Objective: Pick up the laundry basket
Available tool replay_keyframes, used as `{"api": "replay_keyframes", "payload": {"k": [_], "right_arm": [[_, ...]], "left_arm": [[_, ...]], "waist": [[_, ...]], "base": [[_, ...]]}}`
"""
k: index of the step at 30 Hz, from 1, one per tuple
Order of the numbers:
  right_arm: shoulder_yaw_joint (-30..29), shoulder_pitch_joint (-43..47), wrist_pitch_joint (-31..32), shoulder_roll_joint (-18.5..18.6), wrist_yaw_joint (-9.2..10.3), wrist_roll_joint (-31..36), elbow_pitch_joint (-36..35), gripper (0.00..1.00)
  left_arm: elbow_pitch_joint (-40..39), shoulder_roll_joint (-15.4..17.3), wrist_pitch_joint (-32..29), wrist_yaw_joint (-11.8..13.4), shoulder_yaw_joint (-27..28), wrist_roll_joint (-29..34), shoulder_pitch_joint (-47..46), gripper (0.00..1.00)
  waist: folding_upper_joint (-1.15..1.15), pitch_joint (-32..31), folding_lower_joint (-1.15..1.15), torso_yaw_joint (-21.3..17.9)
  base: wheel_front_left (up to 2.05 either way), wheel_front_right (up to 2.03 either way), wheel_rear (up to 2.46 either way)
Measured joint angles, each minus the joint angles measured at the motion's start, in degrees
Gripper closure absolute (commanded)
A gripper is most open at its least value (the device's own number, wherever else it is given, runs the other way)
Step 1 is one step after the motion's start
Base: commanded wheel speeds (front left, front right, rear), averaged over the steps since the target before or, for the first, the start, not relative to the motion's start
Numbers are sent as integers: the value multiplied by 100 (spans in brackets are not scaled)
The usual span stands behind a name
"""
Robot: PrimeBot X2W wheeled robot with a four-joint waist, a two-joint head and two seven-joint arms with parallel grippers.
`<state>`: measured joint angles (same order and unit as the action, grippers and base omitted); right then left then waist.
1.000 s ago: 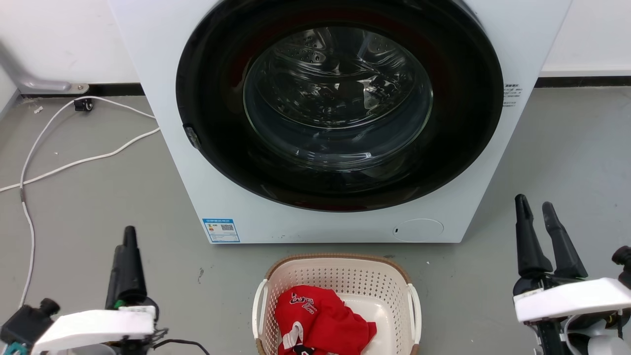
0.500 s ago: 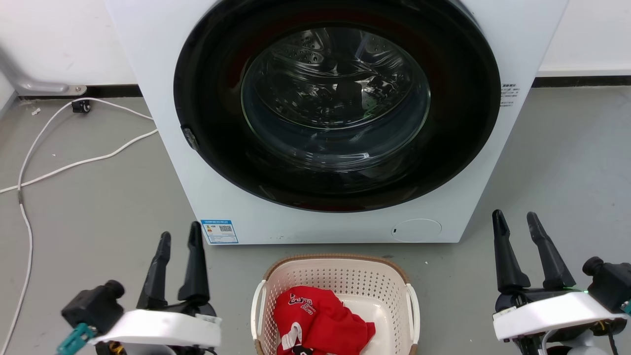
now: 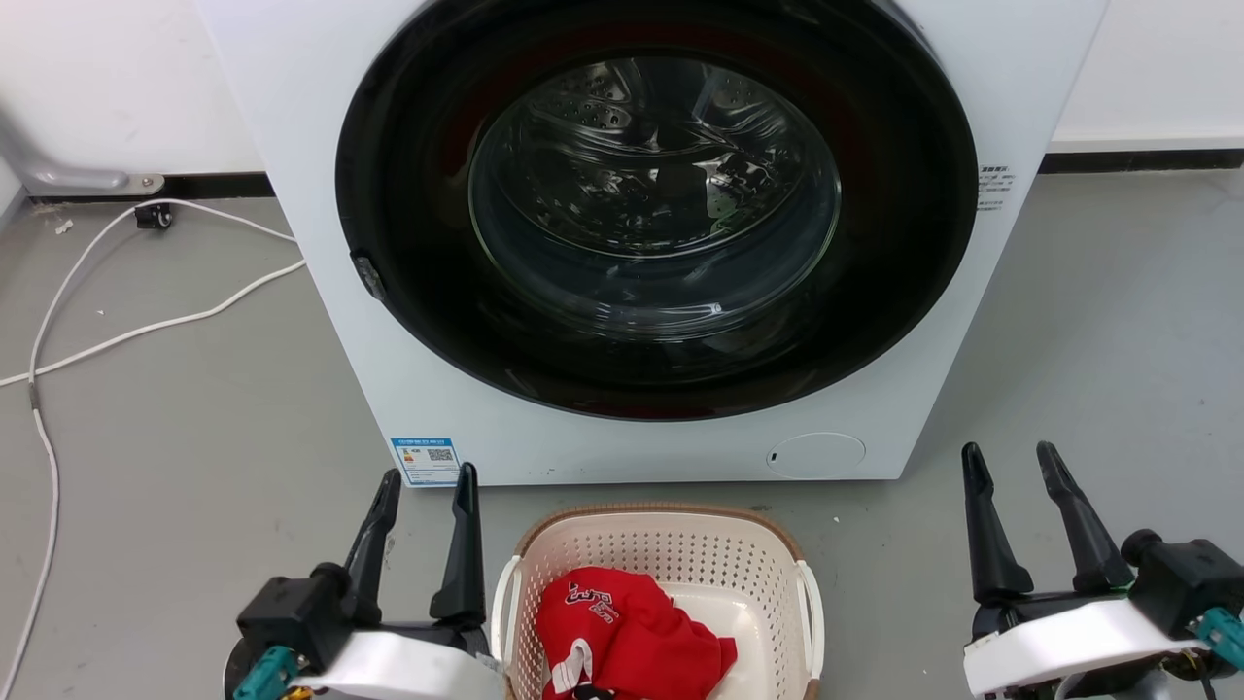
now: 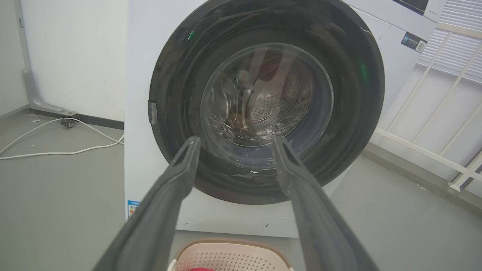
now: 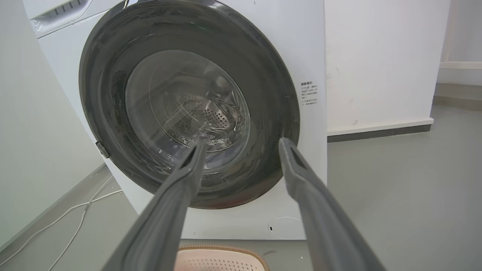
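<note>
I am logging: laundry basket (image 3: 671, 544) sitting upright on the floor (image 3: 194, 408), far rim lying parallel to the washer (image 3: 583, 452) front, long axis cut off. Left hand (image 3: 430, 473) hovering just beside its left handle (image 3: 501, 612), released. Right hand (image 3: 1009, 451) released, well apart across bare floor.

Head looks down; low wrist cameras (seemingly near) share washer (image 4: 263, 113) and laundry basket (image 4: 229, 258).

The cream perforated plastic laundry basket (image 3: 671, 554) sits between the left gripper (image 3: 430, 473), just beside it, and the right gripper (image 3: 1009, 450), farther off. A crumpled red cloth garment (image 3: 632, 632) lies in it; the white front-loading washer (image 3: 583, 457) stands ahead of both grippers' fingertips.
</note>
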<state>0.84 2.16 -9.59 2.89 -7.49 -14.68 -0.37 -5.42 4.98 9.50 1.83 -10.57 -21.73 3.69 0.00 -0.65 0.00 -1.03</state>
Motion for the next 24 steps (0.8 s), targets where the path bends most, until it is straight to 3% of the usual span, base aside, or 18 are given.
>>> {"api": "replay_keyframes", "payload": {"k": [9,24], "right_arm": [[23,55,-108,0,-1,477,286,0],[118,80,-299,0,-1,1051,517,0]], "left_arm": [[264,148,118,172,-312,325,77,0],[584,64,290,142,-333,913,210,0]], "waist": [[0,-30,0,-25],[0,-57,0,-71]], "base": [[0,0,0],[0,0,0]]}}
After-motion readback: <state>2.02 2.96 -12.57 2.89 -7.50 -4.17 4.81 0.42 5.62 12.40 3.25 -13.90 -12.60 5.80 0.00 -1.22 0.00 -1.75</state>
